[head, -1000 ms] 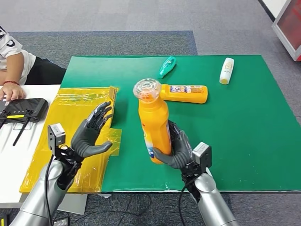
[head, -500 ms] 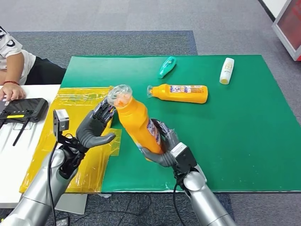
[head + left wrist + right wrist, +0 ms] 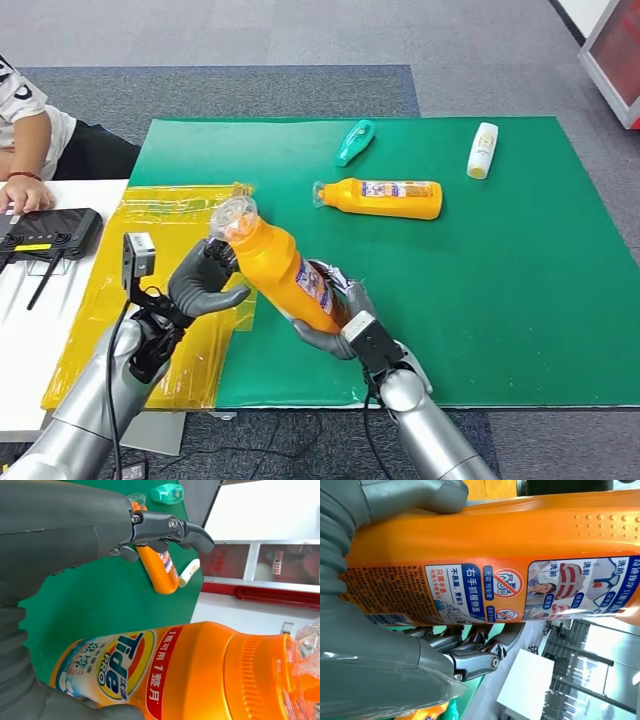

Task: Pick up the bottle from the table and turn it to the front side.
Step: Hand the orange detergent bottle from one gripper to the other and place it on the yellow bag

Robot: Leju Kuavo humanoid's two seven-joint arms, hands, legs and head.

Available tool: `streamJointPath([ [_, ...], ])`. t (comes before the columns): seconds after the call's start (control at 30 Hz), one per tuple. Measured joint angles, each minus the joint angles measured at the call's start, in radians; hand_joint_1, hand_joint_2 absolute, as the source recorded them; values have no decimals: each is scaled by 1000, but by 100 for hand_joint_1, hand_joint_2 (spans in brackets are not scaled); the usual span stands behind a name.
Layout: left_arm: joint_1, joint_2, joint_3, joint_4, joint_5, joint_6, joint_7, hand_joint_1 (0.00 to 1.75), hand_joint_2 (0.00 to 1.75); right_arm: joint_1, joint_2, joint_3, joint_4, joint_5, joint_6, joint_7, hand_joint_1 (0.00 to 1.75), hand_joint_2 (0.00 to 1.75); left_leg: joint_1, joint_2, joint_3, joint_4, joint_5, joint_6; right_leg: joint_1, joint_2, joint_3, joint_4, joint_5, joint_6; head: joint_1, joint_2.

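The left hand [image 3: 202, 288] sits at the neck end of the orange bottle [image 3: 283, 278]. Its fingers curl beside the clear cap [image 3: 232, 216], thumb extended under the shoulder; whether it grips or merely touches cannot be determined. The bottle is held off the bench [image 3: 490, 300], tilted, cap toward the left hand and base in the right hand [image 3: 336, 318], which is wrapped around the lower body and gripping it.

Risk: the bottle body is smooth, glossy plastic with a slick printed label. If the right hand loosens before the left hand has firm purchase, the bottle is likely to slide or rotate out. The ribbed collar below the cap offers better friction than the body.

A second orange bottle [image 3: 381, 198] lies on the green mat beyond the right hand.
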Motion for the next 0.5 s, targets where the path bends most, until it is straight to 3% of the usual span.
streamJointPath([
  [0.5,-55,0,-48,33,102,-107,24,0,175,-34,17,34,26,-36,35,-2,172,175,0,0,0,0,0,0,0,0,0,0,0,0,0,0],
])
